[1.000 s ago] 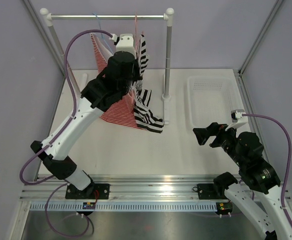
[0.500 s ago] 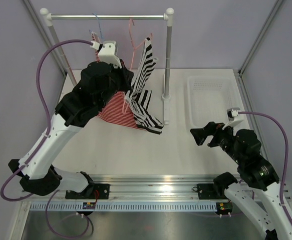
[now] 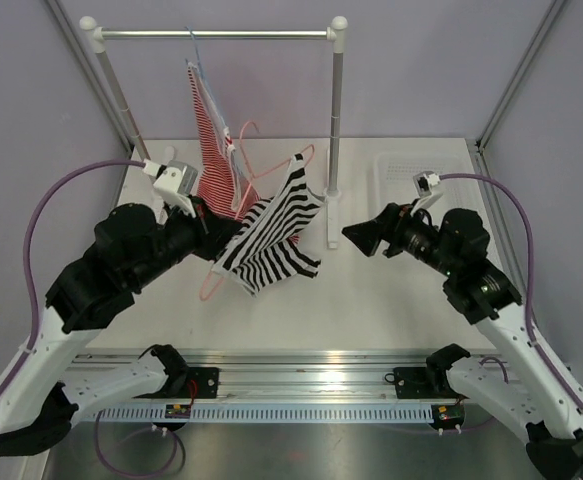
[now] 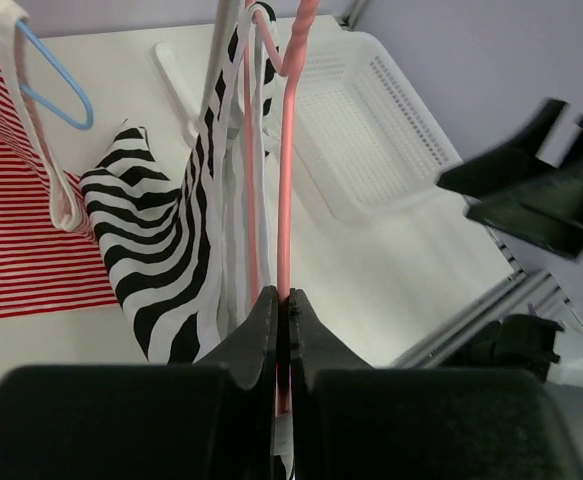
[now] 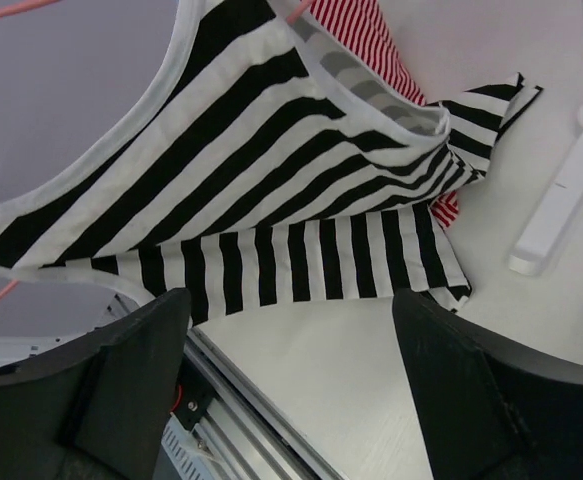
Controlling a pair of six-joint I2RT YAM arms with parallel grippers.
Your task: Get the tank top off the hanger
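My left end effector [image 4: 283, 300] pinched tight on the pink hanger [image 4: 289, 150] wire, black-and-white striped tank top [image 3: 271, 240] draped on that hanger just to its right, my right end effector [image 3: 356, 236] spread wide, facing the top, near it, not touching

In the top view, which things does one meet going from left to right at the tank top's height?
Left gripper, shut on the hanger → tank top → rack post → right gripper, open. The red-striped top and the basket overlap others, so they are left out.
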